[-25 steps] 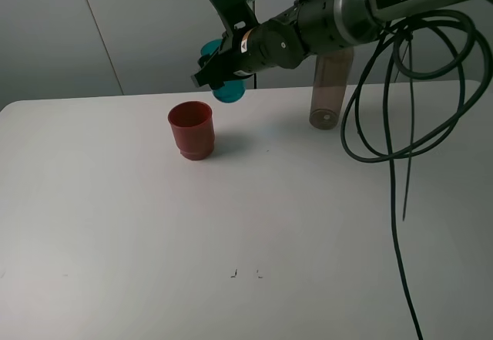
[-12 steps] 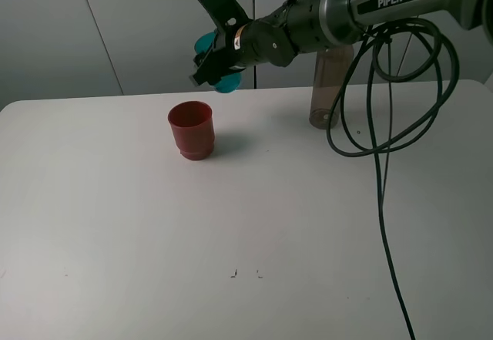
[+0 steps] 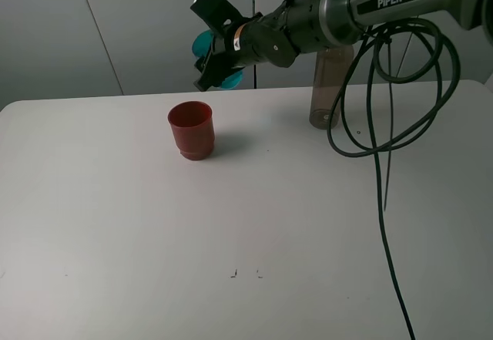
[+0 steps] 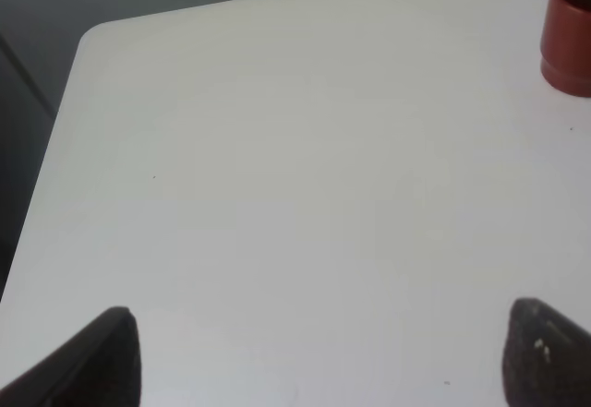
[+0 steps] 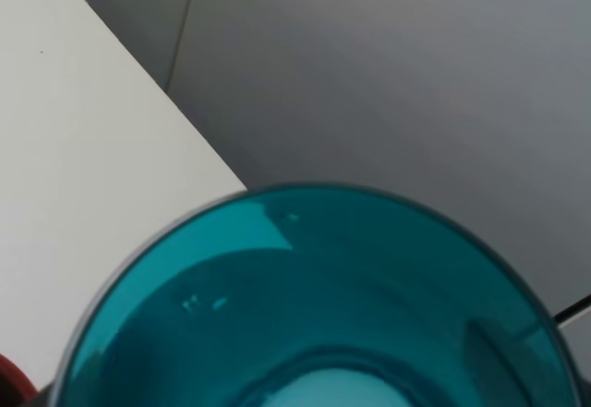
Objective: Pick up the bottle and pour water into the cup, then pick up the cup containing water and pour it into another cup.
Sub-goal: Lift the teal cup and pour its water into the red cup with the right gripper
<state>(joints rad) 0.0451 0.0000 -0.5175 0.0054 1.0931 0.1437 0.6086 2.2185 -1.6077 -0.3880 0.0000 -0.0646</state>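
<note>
My right gripper is shut on the teal cup and holds it tilted in the air, above and a little behind the dark-red cup. The teal cup fills the right wrist view, which looks into its mouth. Only a sliver of the red cup shows there. The smoky bottle stands upright on the table at the back right, partly behind the right arm. My left gripper hangs open over bare table, with the red cup far from its fingertips.
The white table reaches a grey wall at the back. A black cable loops down from the right arm over the table's right side. The left arm does not show in the exterior view.
The right gripper has moved the teal cup slightly left, tipping it further. The red cup and the bottle have stayed put.
</note>
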